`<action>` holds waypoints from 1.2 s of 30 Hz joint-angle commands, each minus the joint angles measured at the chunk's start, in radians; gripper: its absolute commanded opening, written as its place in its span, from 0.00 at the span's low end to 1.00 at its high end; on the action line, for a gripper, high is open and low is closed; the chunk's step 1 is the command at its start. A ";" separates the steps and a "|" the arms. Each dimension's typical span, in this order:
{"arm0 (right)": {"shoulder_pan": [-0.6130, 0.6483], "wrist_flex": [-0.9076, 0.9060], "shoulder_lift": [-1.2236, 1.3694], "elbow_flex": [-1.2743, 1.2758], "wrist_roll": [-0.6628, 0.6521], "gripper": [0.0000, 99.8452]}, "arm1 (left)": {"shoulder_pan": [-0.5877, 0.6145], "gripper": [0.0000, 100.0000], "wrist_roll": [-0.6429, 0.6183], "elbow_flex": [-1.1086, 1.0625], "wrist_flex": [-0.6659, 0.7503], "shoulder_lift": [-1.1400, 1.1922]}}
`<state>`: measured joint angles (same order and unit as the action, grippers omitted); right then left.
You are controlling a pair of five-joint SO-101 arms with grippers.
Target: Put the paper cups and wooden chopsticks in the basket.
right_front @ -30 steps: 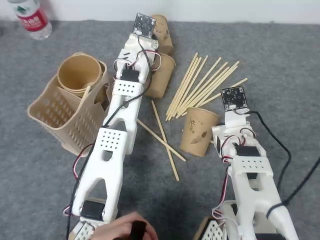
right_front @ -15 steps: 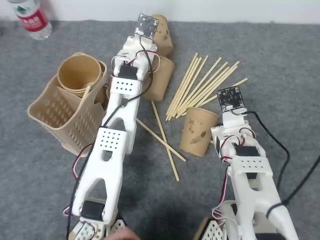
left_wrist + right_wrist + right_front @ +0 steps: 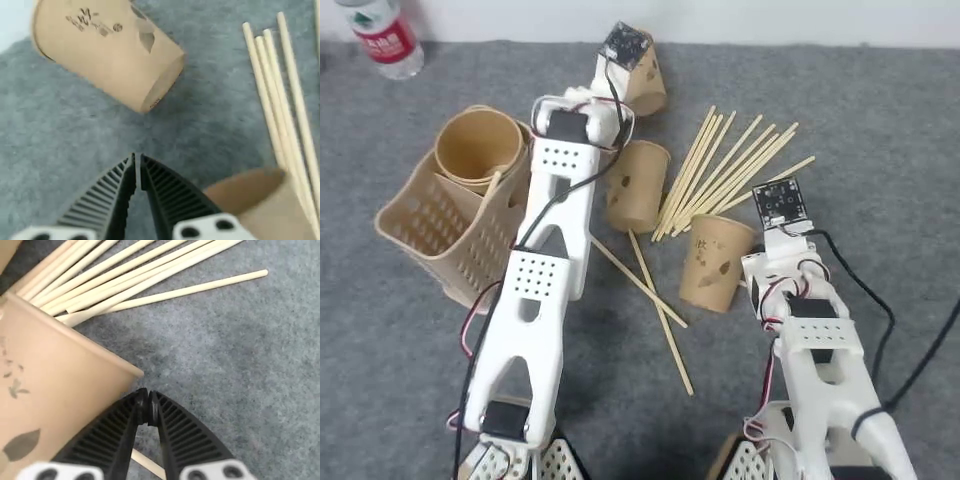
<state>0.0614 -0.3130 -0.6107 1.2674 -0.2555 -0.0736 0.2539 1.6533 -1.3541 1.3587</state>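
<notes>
- The right gripper (image 3: 148, 402) sits low over the grey carpet (image 3: 880, 120). Its jaws are pressed together on nothing, just beside the rim of a tan paper cup with a leaf print (image 3: 715, 262) that lies on its side.
- Two loose pale wooden chopsticks (image 3: 650, 290) lie crossed on the carpet between the two arms, near that cup.
- Off to the left, the beige perforated plastic basket (image 3: 430, 235) already holds nested plain tan paper cups (image 3: 478, 145), so part of the job looks done.
- A tan paper cup on its side (image 3: 635, 185) lies just beside the left arm, with a fan of long wooden chopsticks (image 3: 725, 165) spread out next to it.
- Farthest out, the left gripper (image 3: 137, 162) hovers above the carpet, jaws closed and empty. It is between that cup's mouth and a second tipped tan paper cup (image 3: 107, 50) near the wall.
- The step in hand seems to be fetching another cup with the left arm. The next move calls for parting the jaws, slipping one finger inside a rim, pinching the wall without crushing it, then lifting the cup across to the basket.
- The chopsticks lie flat and thin, so they will likely need a low, careful pinch later.
- A clear plastic bottle with a red label (image 3: 385, 38) stands in the far left corner, apart from the work.
</notes>
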 commanded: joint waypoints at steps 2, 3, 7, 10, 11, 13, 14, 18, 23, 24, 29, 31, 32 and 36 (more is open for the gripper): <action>0.002 0.021 -0.012 -0.006 -0.014 0.01 | 0.006 0.01 0.017 0.028 -0.183 -0.173; 0.002 0.021 -0.012 -0.006 -0.014 0.01 | 0.006 0.01 0.034 0.028 -0.221 -0.183; 0.001 0.019 -0.013 -0.005 -0.014 0.01 | 0.005 0.01 0.092 0.028 -0.344 -0.196; -0.001 0.019 -0.018 -0.003 -0.014 0.01 | 0.009 0.01 0.098 0.028 -0.345 -0.201; -0.001 0.019 -0.019 -0.003 -0.014 0.01 | 0.009 0.01 0.098 0.028 -0.347 -0.203; -0.001 0.021 -0.021 -0.003 -0.014 0.01 | 0.009 0.01 0.098 0.027 -0.348 -0.212; -0.001 0.021 -0.021 -0.003 -0.014 0.01 | 0.008 0.01 0.098 0.027 -0.361 -0.226; -0.001 0.024 -0.022 -0.003 -0.012 0.01 | -0.014 0.01 0.094 0.025 -0.404 -0.327; -0.001 0.018 -0.022 -0.005 -0.012 0.01 | 0.011 0.01 0.092 0.021 -0.405 -0.460; -0.001 0.018 -0.022 -0.005 -0.012 0.01 | 0.020 0.01 0.092 0.008 -0.405 -0.483; -0.001 -0.079 -0.022 -0.052 -0.012 0.01 | 0.051 0.01 0.066 -0.226 -0.410 -0.624; -0.004 -0.119 -0.022 -0.069 -0.009 0.01 | 0.041 0.01 0.055 -0.427 -0.410 -0.726; -0.007 -0.127 -0.022 -0.071 -0.008 0.01 | 0.021 0.01 0.057 -0.536 -0.408 -0.787; -0.028 -0.127 -0.022 -0.069 -0.008 0.01 | -0.069 0.01 0.215 -0.920 -0.394 -1.011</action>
<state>0.0598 -0.4342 -0.6107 1.2612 -0.2570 -0.0660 0.3307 1.0963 -1.7331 0.6022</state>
